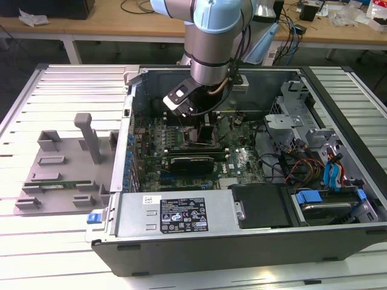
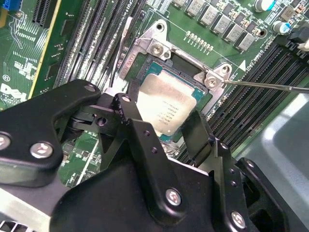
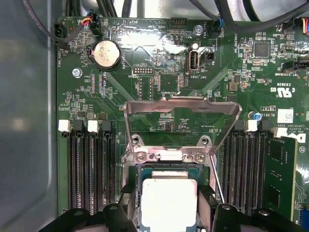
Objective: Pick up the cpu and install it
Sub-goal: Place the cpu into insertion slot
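The cpu [image 2: 169, 102], a flat square chip with a silver-grey top, lies level in the open socket [image 2: 145, 53] of the green motherboard [image 3: 159, 82]. In both wrist views my gripper [image 2: 161, 115] straddles the chip, its black fingers [image 2: 140, 130] standing clear of two opposite edges. The first wrist view has the cpu [image 3: 169, 200] between the fingers [image 3: 207, 205], just below the raised metal load plate [image 3: 182, 108]. In the exterior view the gripper [image 1: 202, 130] reaches down into the open computer case [image 1: 242, 241] over the middle of the board.
Black memory slots [image 3: 87, 169] flank the socket on both sides. A thin lever wire [image 2: 270, 86] sticks out beside it. On the exterior view's left a grey fixture tray [image 1: 66, 163] holds a green memory stick [image 1: 57, 184]. Drive bays and cables [image 1: 320, 175] crowd the case's right.
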Available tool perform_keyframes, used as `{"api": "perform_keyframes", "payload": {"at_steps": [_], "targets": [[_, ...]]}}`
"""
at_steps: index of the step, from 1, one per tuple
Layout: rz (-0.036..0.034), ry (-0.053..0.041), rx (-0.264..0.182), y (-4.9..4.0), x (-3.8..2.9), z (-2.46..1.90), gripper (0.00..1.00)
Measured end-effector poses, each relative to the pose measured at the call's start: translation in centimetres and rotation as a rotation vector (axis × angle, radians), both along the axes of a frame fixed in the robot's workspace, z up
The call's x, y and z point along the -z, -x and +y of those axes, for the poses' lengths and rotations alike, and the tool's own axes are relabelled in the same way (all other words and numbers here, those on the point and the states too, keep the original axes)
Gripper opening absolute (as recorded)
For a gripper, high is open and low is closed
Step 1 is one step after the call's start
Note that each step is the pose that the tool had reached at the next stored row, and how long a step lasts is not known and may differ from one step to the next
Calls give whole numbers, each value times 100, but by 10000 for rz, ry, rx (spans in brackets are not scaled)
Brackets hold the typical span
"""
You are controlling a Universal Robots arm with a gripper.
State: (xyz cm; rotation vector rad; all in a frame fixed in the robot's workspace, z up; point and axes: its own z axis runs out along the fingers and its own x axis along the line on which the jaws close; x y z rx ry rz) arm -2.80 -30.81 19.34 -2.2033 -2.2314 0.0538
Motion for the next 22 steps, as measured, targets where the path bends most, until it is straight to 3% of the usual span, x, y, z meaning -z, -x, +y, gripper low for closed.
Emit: {"api": "perform_keyframes", "payload": {"at_steps": [1,9,12,14,22], "targets": [[-1,4,0,0,-8,-25,61],[1,26,-1,0,-168,-20,61],[0,32,-47,19,-184,-19,23],[-1,32,-164,46,-184,-19,11],[13,36,-358,32,-118,-20,11]]}}
